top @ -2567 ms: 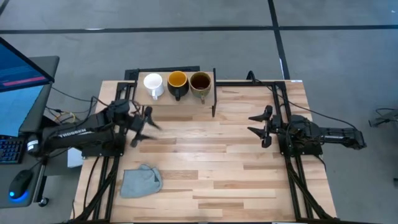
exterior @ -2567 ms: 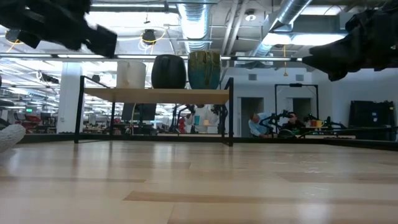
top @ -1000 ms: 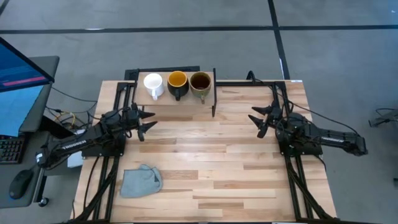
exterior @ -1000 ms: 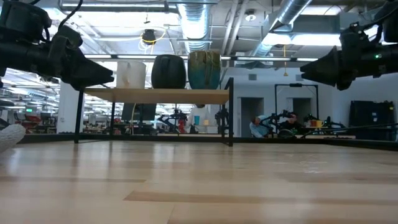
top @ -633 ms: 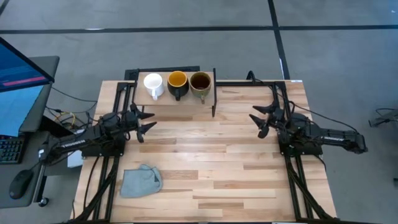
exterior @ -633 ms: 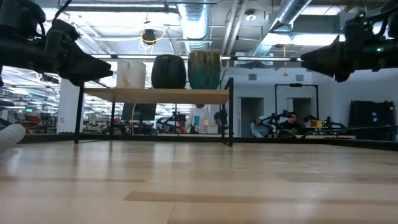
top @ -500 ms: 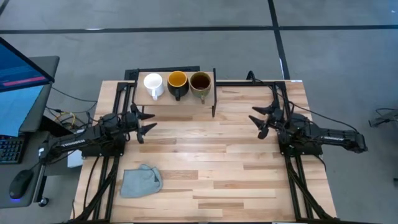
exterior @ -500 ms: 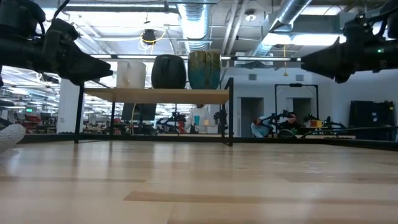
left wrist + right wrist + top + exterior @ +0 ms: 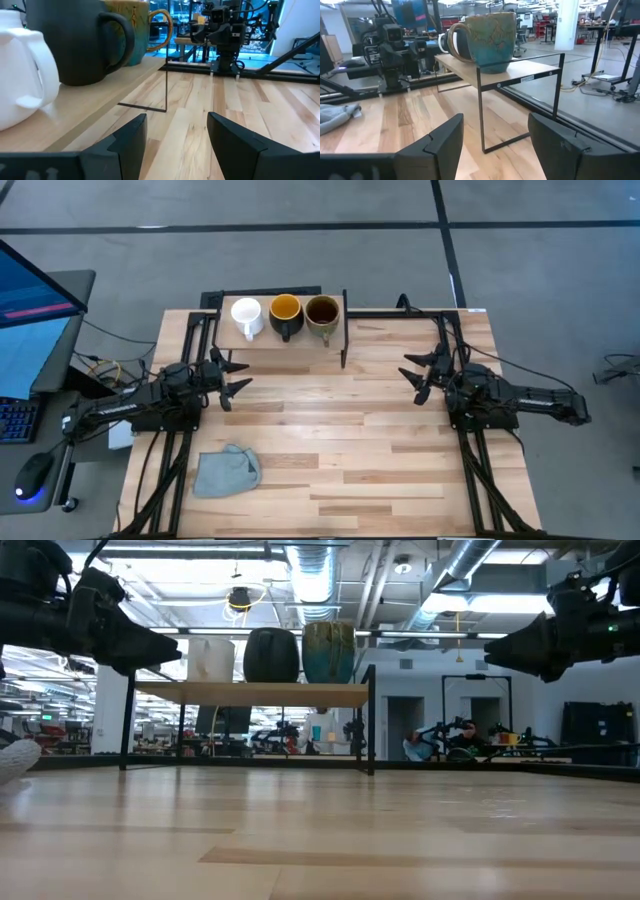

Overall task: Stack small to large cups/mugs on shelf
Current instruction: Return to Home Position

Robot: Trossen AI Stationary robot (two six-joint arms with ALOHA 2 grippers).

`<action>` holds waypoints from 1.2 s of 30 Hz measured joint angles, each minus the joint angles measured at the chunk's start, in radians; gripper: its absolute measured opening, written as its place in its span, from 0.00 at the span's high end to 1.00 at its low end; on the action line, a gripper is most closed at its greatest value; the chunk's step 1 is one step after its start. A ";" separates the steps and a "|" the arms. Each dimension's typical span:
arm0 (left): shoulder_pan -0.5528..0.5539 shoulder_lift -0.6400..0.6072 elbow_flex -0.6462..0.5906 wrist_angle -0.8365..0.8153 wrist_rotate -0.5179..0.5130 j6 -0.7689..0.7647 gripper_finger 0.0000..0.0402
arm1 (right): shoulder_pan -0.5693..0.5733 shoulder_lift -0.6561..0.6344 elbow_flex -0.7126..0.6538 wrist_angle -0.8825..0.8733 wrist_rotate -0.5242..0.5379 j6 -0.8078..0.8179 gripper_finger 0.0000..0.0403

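The left gripper point(image 9: 238, 377) hangs over the left side of the table, near the shelf's point(image 9: 250, 693) left legs. Its fingers are spread apart and hold nothing. A grey-blue cloth point(image 9: 226, 472) lies on the near left part of the table, well apart from the shelf.

All three mugs stand upright in a row on the shelf at the far edge. From left to right they are the small white mug point(image 9: 245, 313), the dark mug with the yellow inside point(image 9: 285, 308), and the olive mug with the brown inside point(image 9: 322, 311). They stand close together.

The right gripper point(image 9: 410, 377) hangs over the right side, also spread apart and holding nothing.

The job looks done. The arms only need to go home. If the left arm swings toward the far side, it could bump the thin legs, and the mugs might wobble or fall off.
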 joint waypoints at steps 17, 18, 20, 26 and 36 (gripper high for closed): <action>0.000 -0.079 0.024 -0.076 0.013 0.025 0.50 | -0.001 0.001 0.000 0.000 0.003 -0.018 0.39; 0.000 -0.079 0.024 -0.077 0.013 0.022 0.50 | -0.001 0.001 0.000 0.001 0.003 -0.018 0.39; 0.000 -0.078 0.025 -0.079 0.013 0.020 0.50 | -0.001 0.001 0.000 0.001 0.013 -0.018 0.39; 0.000 -0.078 0.026 -0.083 0.013 0.014 0.50 | 0.004 0.001 0.000 0.001 0.015 -0.006 0.39; 0.000 -0.074 0.027 -0.086 0.014 -0.002 0.50 | 0.050 0.001 0.000 0.001 0.015 -0.026 0.39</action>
